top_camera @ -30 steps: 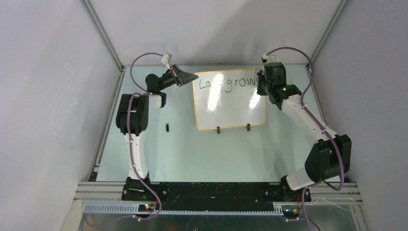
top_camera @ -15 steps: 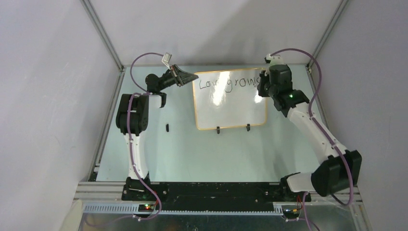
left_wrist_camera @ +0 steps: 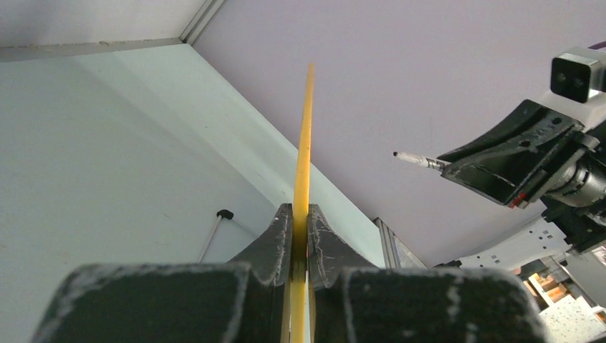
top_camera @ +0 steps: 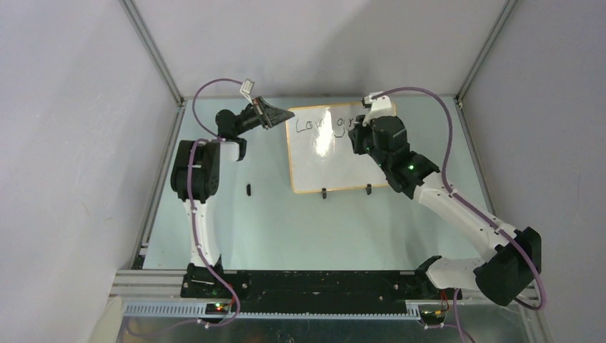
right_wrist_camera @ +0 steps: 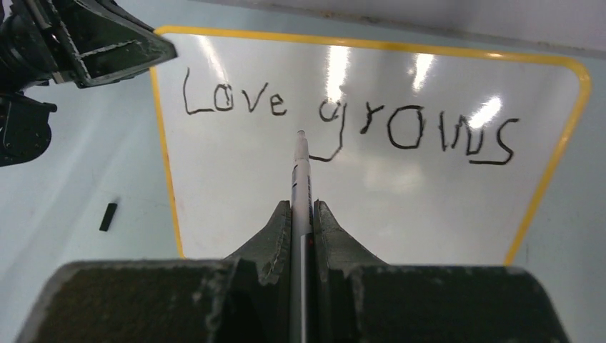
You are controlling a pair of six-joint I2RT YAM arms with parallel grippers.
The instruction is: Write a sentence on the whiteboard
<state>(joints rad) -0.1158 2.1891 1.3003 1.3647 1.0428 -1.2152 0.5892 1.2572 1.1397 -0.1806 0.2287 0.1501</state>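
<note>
Left gripper (left_wrist_camera: pixel 301 214) clamped on left rim of whiteboard (right_wrist_camera: pixel 429 214), far middle of table (top_camera: pixel 300 229). Right gripper (right_wrist_camera: pixel 301 211) pinched marker (right_wrist_camera: pixel 300 171), tip just under sentence (right_wrist_camera: pixel 341 125) "Love grows"; contact unclear.

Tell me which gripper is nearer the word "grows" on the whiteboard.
Right. The right gripper holds the marker over the whiteboard, its tip just left of "grows"; the left gripper clamps the board's left rim, beyond "Love".
</note>
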